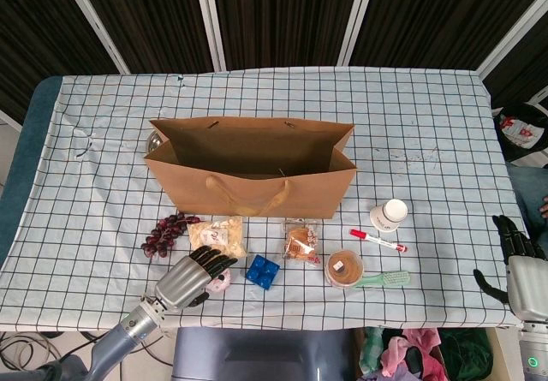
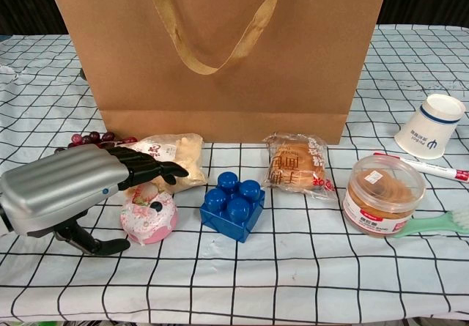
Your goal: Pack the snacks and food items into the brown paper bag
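Two robot hands are in view. My left robot hand [image 2: 69, 187] hovers over the pink frosted donut [image 2: 150, 218], fingers extended side by side above it, holding nothing. My right robot hand [image 1: 518, 257] waits off the tabletop [image 1: 428, 116] edge, fingers spread. Beside the donut sits a blue building block [image 2: 233, 205]. Beyond lie the wrapped pastry [image 2: 297, 163], snack packet [image 2: 176, 154] and grapes [image 1: 167, 232]. The brown paper bag [image 1: 253, 167] stands open behind.

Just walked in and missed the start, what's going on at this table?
A two-armed robot is packing food into the brown paper bag, which stands open. Its left robot hand hovers over the pink donut, fingers not yet closed on it. The right robot hand waits open at the table's edge. The other snacks lie on the cloth.
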Robot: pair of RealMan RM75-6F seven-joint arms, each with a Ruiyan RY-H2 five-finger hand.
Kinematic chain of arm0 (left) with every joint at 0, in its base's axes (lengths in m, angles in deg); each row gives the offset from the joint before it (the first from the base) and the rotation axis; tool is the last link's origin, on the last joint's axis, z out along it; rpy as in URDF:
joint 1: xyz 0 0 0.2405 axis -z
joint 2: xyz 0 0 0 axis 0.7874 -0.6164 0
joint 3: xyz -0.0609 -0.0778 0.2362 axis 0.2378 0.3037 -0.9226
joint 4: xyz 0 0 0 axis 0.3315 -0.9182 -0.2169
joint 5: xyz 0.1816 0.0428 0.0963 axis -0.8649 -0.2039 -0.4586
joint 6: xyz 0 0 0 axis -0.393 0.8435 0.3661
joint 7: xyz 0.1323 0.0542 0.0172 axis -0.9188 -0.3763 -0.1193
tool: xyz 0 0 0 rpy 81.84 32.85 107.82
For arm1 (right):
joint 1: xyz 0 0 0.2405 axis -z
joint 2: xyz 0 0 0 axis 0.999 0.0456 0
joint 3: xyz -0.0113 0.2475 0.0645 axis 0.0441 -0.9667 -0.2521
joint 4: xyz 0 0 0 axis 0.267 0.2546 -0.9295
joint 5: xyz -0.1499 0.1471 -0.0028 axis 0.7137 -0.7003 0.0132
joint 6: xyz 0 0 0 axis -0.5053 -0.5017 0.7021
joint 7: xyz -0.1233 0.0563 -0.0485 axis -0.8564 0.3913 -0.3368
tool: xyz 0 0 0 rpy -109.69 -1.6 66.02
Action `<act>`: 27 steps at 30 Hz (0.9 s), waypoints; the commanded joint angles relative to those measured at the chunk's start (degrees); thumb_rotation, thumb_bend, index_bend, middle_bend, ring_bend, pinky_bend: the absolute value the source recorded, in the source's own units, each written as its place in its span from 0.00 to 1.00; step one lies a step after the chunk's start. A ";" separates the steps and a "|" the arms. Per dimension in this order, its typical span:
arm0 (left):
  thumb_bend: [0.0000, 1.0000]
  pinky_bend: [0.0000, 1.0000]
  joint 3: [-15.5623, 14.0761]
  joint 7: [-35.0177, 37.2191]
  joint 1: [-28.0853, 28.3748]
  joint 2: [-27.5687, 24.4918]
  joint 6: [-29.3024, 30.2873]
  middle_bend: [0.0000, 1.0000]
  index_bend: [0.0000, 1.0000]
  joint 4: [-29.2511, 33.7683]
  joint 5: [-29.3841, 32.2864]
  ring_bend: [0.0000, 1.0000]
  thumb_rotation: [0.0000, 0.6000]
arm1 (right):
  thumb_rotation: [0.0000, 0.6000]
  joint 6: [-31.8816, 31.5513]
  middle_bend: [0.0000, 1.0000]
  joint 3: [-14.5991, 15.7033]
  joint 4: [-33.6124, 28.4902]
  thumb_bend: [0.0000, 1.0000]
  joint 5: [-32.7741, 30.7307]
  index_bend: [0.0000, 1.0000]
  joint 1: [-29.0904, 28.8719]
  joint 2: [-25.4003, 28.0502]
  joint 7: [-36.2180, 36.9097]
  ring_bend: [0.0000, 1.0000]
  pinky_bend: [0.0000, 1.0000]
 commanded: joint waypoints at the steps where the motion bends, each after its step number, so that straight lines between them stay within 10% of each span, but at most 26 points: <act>1: 0.25 0.20 -0.16 0.07 0.18 0.00 -0.08 0.21 0.13 -0.11 0.15 0.16 1.00 | 1.00 -0.13 0.07 -0.06 -0.01 0.20 0.00 0.02 0.05 0.05 0.12 0.17 0.21; 27: 0.28 0.22 -0.46 -0.71 1.52 1.17 -1.56 0.21 0.13 -0.86 2.26 0.19 1.00 | 1.00 -0.47 0.07 -0.30 0.26 0.20 -0.30 0.02 0.36 0.40 0.87 0.17 0.21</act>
